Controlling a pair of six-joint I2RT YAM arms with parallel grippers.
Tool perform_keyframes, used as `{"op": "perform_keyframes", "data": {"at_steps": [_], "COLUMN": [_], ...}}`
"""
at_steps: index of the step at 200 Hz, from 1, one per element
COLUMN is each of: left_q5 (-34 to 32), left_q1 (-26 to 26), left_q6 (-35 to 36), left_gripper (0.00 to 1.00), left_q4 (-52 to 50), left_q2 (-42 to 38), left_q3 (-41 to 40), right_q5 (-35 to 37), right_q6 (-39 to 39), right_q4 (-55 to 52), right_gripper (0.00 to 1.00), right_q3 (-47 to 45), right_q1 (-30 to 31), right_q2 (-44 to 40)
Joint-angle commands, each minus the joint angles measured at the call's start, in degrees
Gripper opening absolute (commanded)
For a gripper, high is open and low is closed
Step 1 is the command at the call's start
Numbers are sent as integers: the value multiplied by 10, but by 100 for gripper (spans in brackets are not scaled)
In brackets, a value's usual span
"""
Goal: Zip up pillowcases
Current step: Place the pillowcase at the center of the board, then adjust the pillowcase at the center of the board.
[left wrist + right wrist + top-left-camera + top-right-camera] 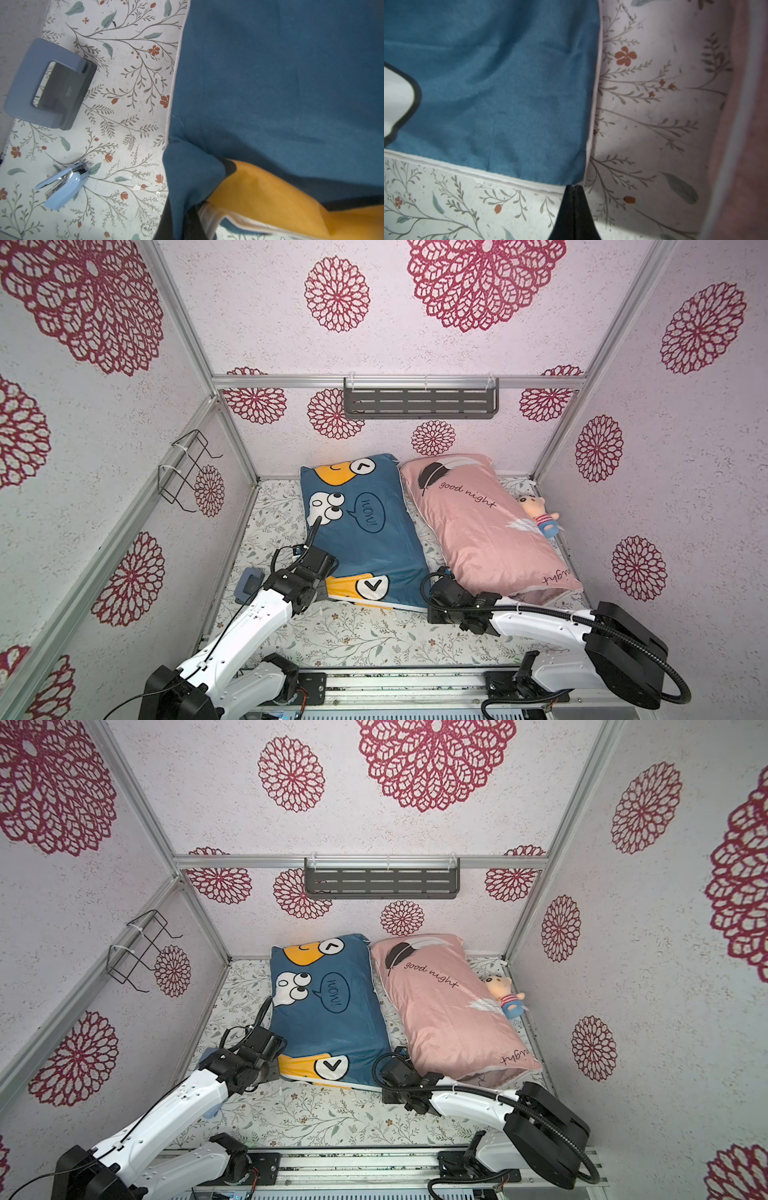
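Blue pillowcase (365, 531) is laid on the floral surface (353, 635) left of centre, long side running from the back wall toward the robot. The pink pillowcase (478, 531) is laid just beside it on the right. The far ends are nearly touching, and the near ends are parted by a strip of bare surface, seen in the right wrist view. A plush doll (540, 514) is propped against the pink pillowcase's right edge. A dark gap is seen at the pink one's near short edge, so that end looks unzipped. The left gripper (179, 220) is placed at the blue pillowcase's near left corner, jaws closed, with a bunched fold of the blue fabric pinched between them. The orange print and white piping are lifted slightly off the surface there. The right gripper (574, 189) is set at the near right corner of the same pillowcase. Its black tips are pressed fully together right at the end of the white zipper (519, 181). Whether the pull is caught between them cannot be told. A grey-blue hole punch (49, 85) and a light-blue stapler (62, 191) are left on the surface well apart from the fabric, beside the left arm.
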Motion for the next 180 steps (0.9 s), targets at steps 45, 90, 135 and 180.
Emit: {"op": "perform_keyframes", "data": {"at_steps": [45,90,135,180], "left_q5": [-43,-71,-20,96], "left_q1": [15,2,-97,-185], "left_q6": [8,104,167,159], "left_gripper": [57,98,98,98], "left_q4": [-23,-39,17,111], "left_q2": [12,72,234,360], "left_q3": [75,255,420,510], "right_q5": [-4,7,36,-44], "right_q6": [-66,-104,-171,-296], "right_q4": [-114,-258,-389,-376], "right_gripper": [57,91,96,96], "right_q3": [78,166,263,294], "right_q1": [-9,-69,-227,-489], "right_q2": [-67,-132,-153,-145]}}
